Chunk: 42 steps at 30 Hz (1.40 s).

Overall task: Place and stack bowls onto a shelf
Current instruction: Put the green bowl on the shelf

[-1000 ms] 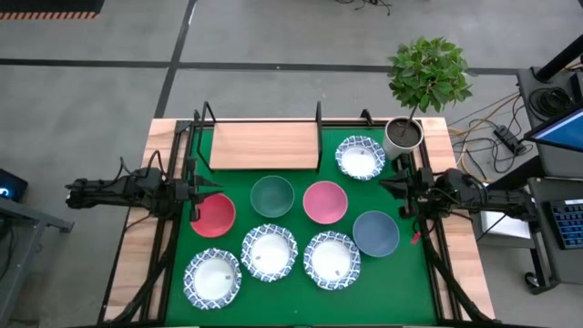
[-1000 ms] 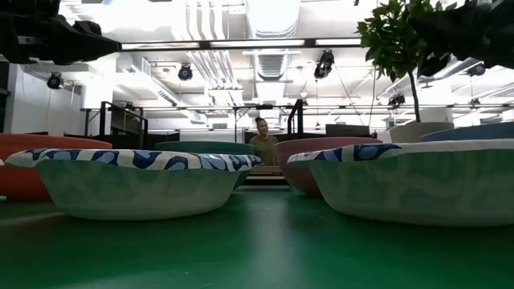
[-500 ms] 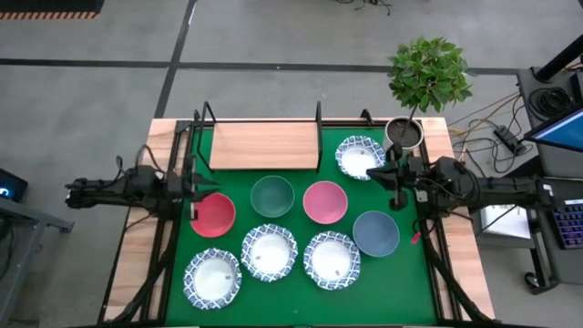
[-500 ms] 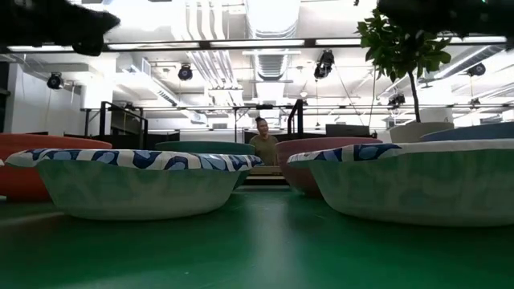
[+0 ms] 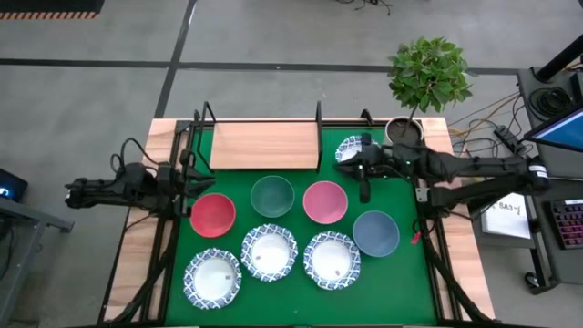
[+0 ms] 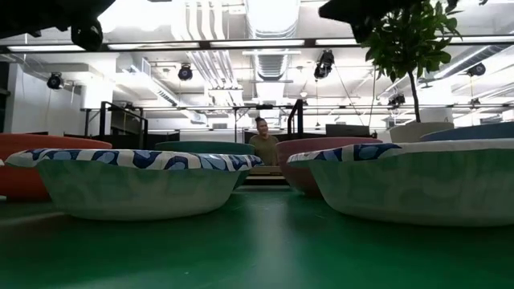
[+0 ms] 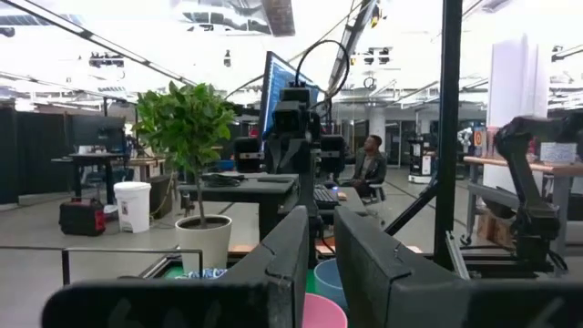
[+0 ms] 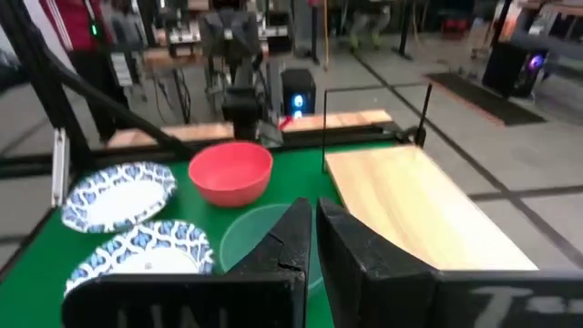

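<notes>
Bowls are sitting across the green mat [image 5: 173, 264] in the high view: a red bowl [image 5: 213, 214] at left, a dark green bowl [image 5: 272, 196] and a pink bowl [image 5: 325, 201] in the middle, a grey-blue bowl [image 5: 375, 233] at right, and three blue-rimmed white bowls [image 5: 268, 251] along the near edge. A fourth patterned bowl [image 5: 349, 148] is lying at the far right, partly covered by the right end effector [image 5: 351, 159], which is reaching over it beside the shelf [image 5: 264, 146]. The shelf is lying bare at the far side of the tabletop [image 5: 137, 246]. The left end effector [image 5: 199, 181] is hovering at the left edge, just beyond the red bowl. A potted plant [image 5: 428, 77] is standing at the far right corner.

In the low view, two patterned bowls are filling the foreground, and a person [image 6: 262, 143] is sitting far behind.

In the left wrist view, the fingers [image 7: 290, 255] are sitting close together, with only a thin gap.

In the right wrist view, the fingers [image 8: 293, 237] are likewise nearly together, gripping nothing, with the green bowl ahead.
</notes>
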Available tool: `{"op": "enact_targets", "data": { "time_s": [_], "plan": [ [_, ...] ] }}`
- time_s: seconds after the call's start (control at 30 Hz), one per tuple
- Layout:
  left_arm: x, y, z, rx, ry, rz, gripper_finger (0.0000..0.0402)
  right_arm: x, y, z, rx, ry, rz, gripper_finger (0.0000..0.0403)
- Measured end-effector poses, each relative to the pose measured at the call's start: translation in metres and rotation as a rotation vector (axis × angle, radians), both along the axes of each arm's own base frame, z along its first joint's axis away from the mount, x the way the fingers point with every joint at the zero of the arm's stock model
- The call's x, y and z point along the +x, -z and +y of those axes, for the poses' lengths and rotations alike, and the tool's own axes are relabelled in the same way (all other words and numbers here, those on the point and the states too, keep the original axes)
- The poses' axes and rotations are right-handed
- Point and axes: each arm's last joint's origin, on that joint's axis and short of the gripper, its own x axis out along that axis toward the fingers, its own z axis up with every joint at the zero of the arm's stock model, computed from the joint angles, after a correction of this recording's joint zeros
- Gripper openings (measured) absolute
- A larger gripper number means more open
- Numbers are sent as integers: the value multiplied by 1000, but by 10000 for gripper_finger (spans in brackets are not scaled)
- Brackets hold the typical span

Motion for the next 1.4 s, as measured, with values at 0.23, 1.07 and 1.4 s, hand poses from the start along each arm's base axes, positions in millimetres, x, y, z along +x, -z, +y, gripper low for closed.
{"op": "enact_targets", "data": {
  "time_s": [0.23, 1.07, 1.4],
  "plan": [
    [1, 1, 0, -20, 6, 9, 40, 47, -10, -5, -61, -17, 67, 12],
    [3, 2, 0, -58, 16, 26, 40, 199, 30, -22, -145, -104, 532, 12],
    [3, 2, 0, -58, 16, 27, 40, 222, 36, -25, -189, -143, 619, 12]
  ]
}}
